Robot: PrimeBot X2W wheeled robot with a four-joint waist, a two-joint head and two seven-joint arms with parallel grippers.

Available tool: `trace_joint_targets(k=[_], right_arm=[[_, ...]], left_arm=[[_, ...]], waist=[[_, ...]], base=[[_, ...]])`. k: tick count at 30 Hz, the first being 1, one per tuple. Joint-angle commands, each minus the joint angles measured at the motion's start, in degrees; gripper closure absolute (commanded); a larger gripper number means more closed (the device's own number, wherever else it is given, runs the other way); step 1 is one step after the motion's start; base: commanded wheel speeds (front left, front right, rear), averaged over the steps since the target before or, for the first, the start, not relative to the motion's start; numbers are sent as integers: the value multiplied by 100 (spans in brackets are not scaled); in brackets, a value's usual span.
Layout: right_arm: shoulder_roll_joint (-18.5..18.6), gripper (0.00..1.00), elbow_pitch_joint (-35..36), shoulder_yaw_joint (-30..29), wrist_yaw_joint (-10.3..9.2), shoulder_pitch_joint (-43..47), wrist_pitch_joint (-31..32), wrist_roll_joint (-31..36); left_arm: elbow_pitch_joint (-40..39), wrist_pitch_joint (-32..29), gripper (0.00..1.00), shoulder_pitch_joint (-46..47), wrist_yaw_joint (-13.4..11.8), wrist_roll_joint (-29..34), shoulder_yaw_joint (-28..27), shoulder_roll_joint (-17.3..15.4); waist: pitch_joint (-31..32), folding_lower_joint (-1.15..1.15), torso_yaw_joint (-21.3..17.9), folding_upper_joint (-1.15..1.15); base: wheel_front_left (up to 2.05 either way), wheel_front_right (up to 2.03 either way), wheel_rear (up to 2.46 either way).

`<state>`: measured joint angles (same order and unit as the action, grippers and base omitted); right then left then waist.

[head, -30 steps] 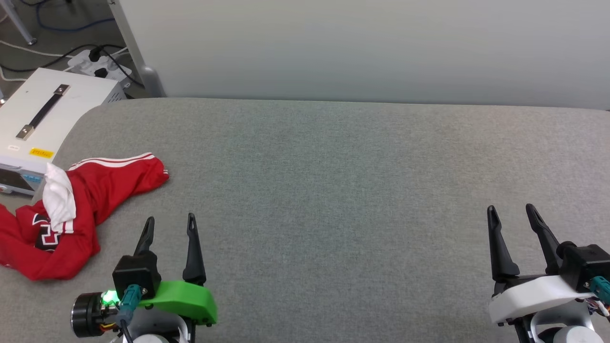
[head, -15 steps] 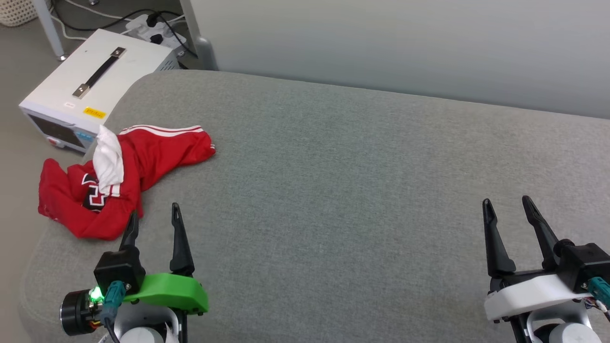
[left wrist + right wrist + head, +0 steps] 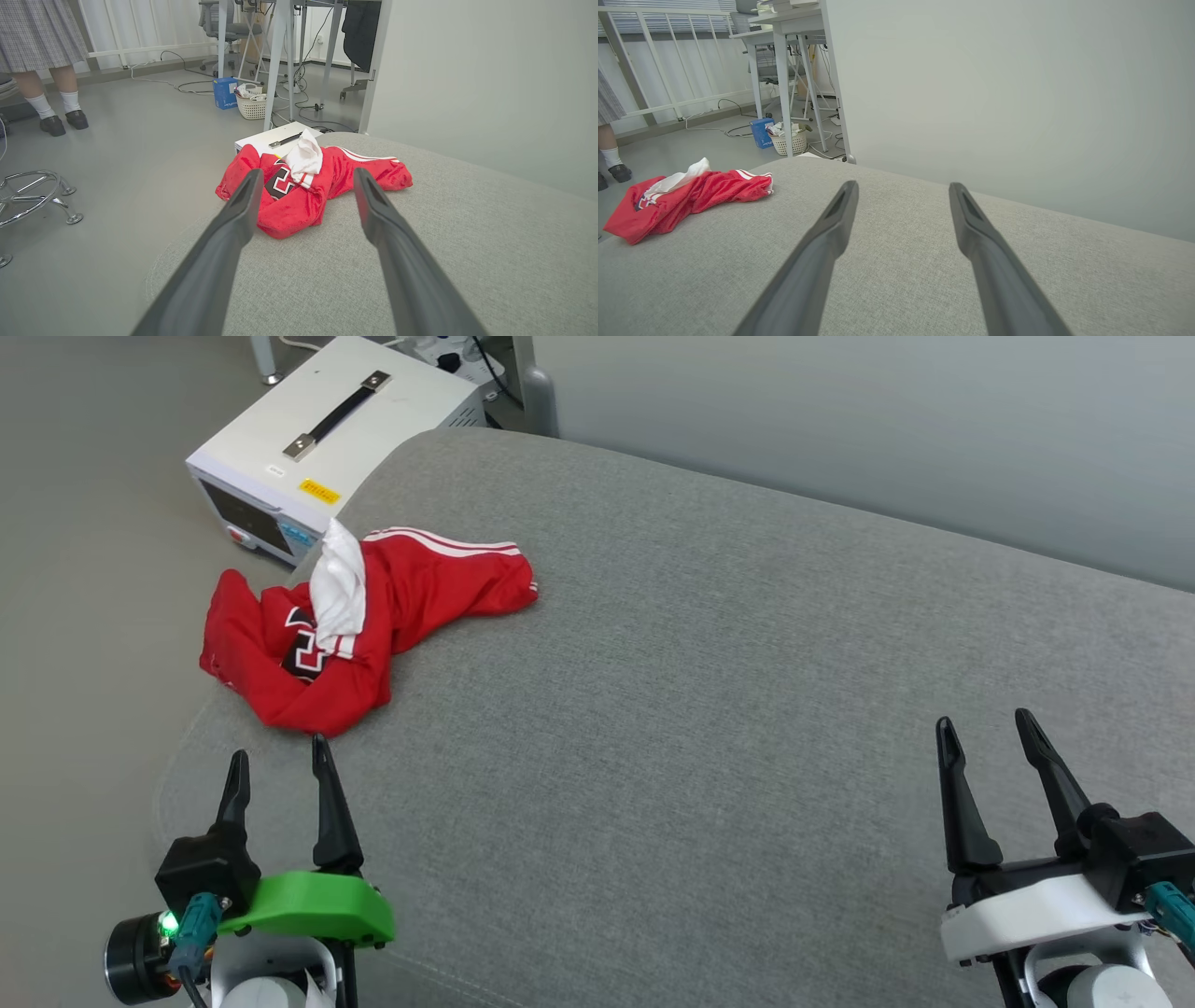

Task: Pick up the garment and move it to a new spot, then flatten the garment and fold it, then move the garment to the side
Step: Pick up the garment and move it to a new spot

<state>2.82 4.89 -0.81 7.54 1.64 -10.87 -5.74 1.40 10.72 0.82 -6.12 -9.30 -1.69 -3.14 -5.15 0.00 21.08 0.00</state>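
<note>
Head cam swung left over last sec, so the garment (image 3: 420,588) didn't move: crumpled at far-left corner of the grey pad (image 3: 700,709). Left gripper (image 3: 278,751) now faces it, fingers apart, empty. Right gripper (image 3: 985,721) likewise, well apart. Pickup not started.

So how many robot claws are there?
2. The left gripper sits at the lower left, just short of the crumpled red garment; the right gripper sits at the lower right over the grey cushion.
</note>
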Motion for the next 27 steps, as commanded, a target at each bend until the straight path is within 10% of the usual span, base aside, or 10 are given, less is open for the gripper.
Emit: trace_joint_targets(k=[1,9,17,27], right_arm=[[6,0,43,11,-4,-69,-63,3],[6,0,69,53,-4,-69,-156,1],[6,0,185,81,-5,-186,-249,121],[259,0,471,54,-5,-506,-366,233]], left_arm=[[23,74,0,109,-43,-83,-22,20],[94,168,0,151,16,-232,-147,21],[447,263,0,897,603,-188,-738,-96],[1715,306,0,2829,1206,-414,-1126,-1011]], waist=[[-71,0,274,0],[-109,0,522,0],[-333,0,392,0],[-1187,0,103,0]], base=[[0,0,0],[0,0,0],[0,0,0],[0,0,0]])
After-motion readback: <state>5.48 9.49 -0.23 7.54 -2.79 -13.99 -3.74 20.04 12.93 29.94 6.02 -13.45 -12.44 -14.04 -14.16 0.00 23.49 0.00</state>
